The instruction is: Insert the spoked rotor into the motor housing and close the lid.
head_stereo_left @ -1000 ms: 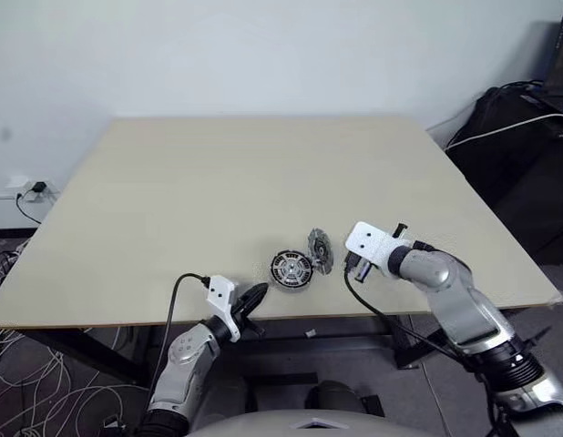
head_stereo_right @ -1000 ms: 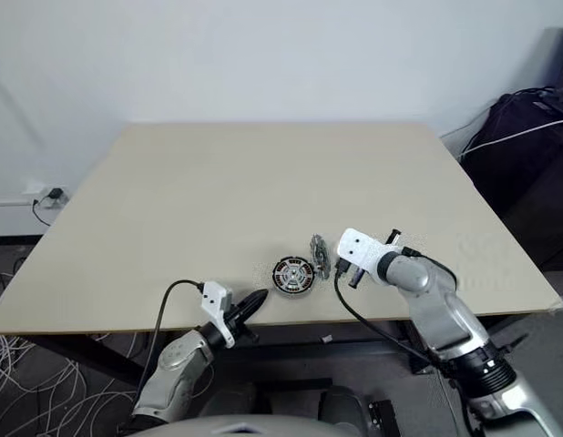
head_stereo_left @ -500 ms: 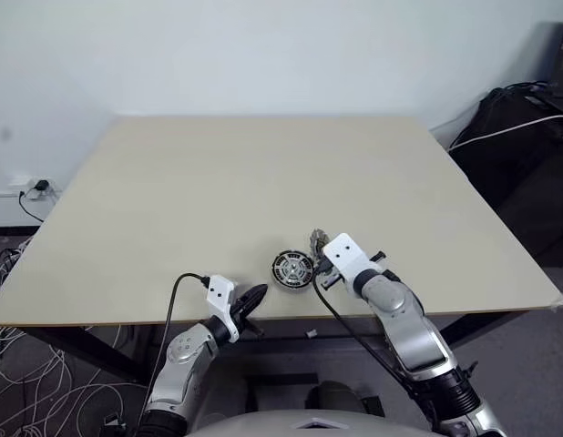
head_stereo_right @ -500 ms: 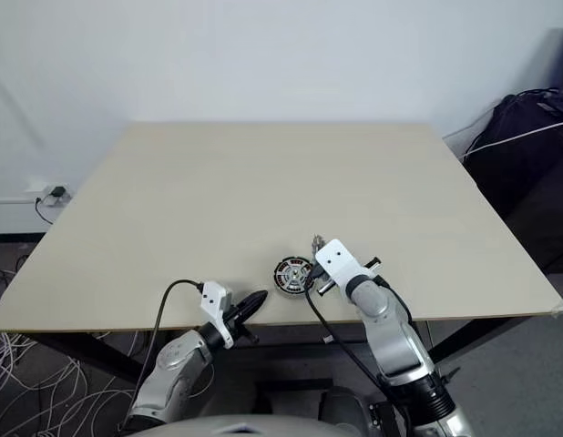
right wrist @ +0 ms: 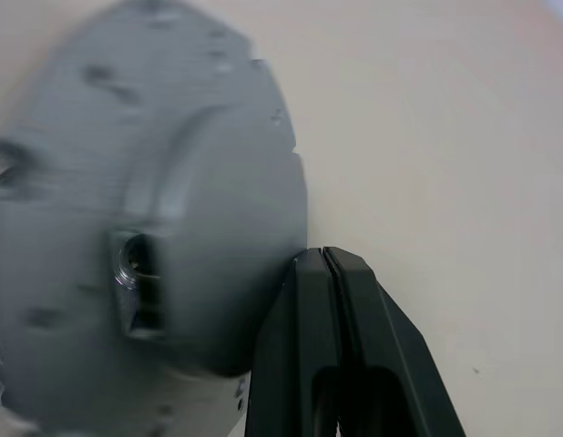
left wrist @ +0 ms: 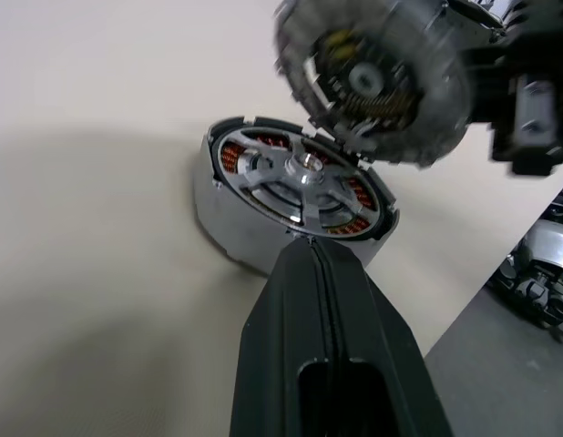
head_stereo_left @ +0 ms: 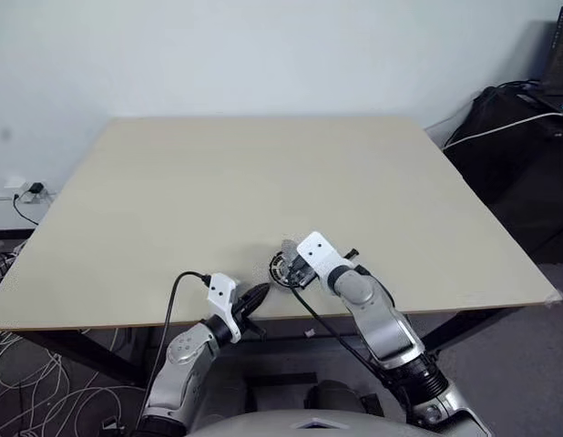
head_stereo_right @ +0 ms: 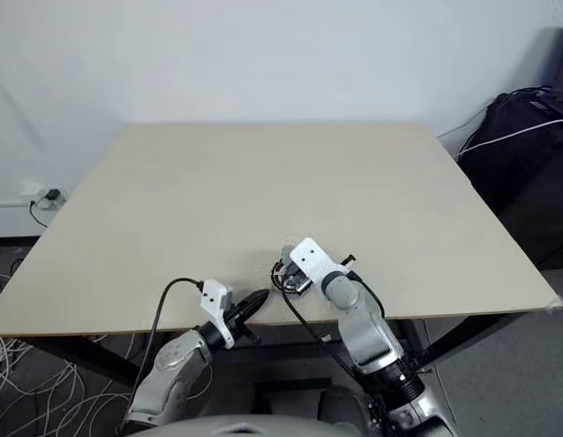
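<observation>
The right gripper (right wrist: 325, 259), jaws clamped on the rim of the lid (left wrist: 373, 82), tilts this rigid, likely slippery metal disc just above the motor housing (left wrist: 295, 196), which sits directly ahead of the left gripper (left wrist: 309, 250), jaws pressed together empty.

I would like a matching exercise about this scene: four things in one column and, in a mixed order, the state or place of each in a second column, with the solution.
Things:
1. lid
2. motor housing
3. left gripper
4. right gripper

States:
A. lies flat on the table, copper windings showing
B. shut and empty, pointing toward the motor housing
C. held tilted in the air just above the motor housing
D. shut on the rim of the lid

Pairs: 1-C, 2-A, 3-B, 4-D
</observation>
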You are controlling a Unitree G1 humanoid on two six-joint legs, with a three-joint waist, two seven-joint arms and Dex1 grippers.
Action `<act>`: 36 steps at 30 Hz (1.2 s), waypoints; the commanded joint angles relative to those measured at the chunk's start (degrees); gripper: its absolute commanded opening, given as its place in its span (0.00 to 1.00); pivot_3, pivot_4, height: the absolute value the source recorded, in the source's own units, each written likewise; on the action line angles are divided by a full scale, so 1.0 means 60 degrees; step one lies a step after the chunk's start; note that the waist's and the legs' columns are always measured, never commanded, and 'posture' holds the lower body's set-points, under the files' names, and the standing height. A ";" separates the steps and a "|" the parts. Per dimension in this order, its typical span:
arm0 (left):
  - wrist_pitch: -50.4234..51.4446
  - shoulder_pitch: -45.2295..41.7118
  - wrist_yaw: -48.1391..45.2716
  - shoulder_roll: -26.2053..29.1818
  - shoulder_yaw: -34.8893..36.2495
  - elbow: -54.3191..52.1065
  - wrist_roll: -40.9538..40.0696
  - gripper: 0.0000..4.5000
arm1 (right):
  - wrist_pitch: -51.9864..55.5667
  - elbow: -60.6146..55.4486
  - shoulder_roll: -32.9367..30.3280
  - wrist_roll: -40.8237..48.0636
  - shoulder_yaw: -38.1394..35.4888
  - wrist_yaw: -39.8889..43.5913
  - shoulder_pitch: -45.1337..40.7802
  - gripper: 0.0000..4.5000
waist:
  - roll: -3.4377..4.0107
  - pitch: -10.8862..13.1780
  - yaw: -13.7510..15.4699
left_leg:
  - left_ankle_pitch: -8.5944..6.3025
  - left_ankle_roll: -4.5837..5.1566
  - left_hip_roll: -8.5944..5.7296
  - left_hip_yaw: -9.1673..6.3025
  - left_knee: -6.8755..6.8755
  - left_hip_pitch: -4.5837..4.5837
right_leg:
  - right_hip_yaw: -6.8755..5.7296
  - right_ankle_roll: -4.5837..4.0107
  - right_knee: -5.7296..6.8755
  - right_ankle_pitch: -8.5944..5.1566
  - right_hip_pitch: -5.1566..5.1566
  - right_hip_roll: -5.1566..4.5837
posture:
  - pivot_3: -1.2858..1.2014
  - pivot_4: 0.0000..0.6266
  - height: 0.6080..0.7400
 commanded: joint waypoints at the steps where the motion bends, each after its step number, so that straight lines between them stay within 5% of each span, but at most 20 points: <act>1: 0.0100 -0.0086 0.0056 0.0015 -0.0043 -0.0521 -0.0133 0.00 | -0.0251 0.0214 0.0184 0.0014 0.0175 0.0009 -0.0215 0.01 | 0.0002 -0.0001 -0.0031 | 0.0000 0.0000 0.0000 0.0000 -0.0001 0.0000 | 0.0000 0.0000 0.0000 0.0000 0.0000 0.0001 | 0.52 0.00 1.00; 10: 0.0048 -0.0156 0.0013 0.0042 0.0047 -0.0358 -0.0148 0.00 | -0.0650 0.1236 0.0456 0.0152 0.0150 0.0007 -0.0299 0.01 | 0.0002 -0.0004 -0.0181 | 0.0002 -0.0004 0.0000 0.0000 -0.0002 0.0011 | 0.0000 0.0000 0.0005 0.0000 0.0007 0.0008 | 0.52 0.00 1.00; 15: -0.0284 -0.0202 -0.0121 0.0073 0.0151 0.0107 -0.0133 0.00 | -0.2228 0.0343 0.0515 0.1672 -0.0735 0.0987 0.0014 0.01 | 0.0003 0.0000 -0.0209 | 0.0003 -0.0005 0.0001 -0.0001 -0.0005 0.0013 | 0.0002 0.0001 0.0006 0.0000 0.0006 0.0011 | 0.52 0.00 1.00; 18: -0.0431 -0.0245 -0.0202 0.0078 0.0166 0.0323 -0.0124 0.00 | -0.2482 0.0228 0.0264 0.2034 -0.1324 0.1168 -0.0042 0.15 | 0.0003 0.0001 -0.0215 | 0.0003 -0.0005 0.0002 0.0000 -0.0009 0.0012 | 0.0005 0.0001 0.0005 -0.0001 0.0002 0.0015 | 0.52 0.00 1.00; 30: -0.0735 -0.0428 -0.0384 0.0067 0.0196 0.0800 -0.0090 0.00 | -0.2658 0.0999 -0.0959 0.3397 -0.1950 0.3086 -0.0615 1.00 | 0.0005 0.0002 -0.0152 | 0.0003 -0.0004 -0.0002 0.0000 -0.0005 0.0011 | 0.0004 -0.0001 0.0002 0.0000 0.0004 0.0003 | 0.52 0.00 1.00; 36: -0.0834 -0.0468 -0.0371 0.0043 0.0262 0.0918 -0.0076 0.00 | -0.2675 0.1547 -0.1215 0.3862 -0.1716 0.4298 -0.0981 1.00 | 0.0005 0.0002 -0.0151 | 0.0003 -0.0003 -0.0004 0.0000 -0.0004 0.0010 | 0.0005 -0.0001 0.0001 0.0001 0.0005 0.0000 | 0.52 0.00 1.00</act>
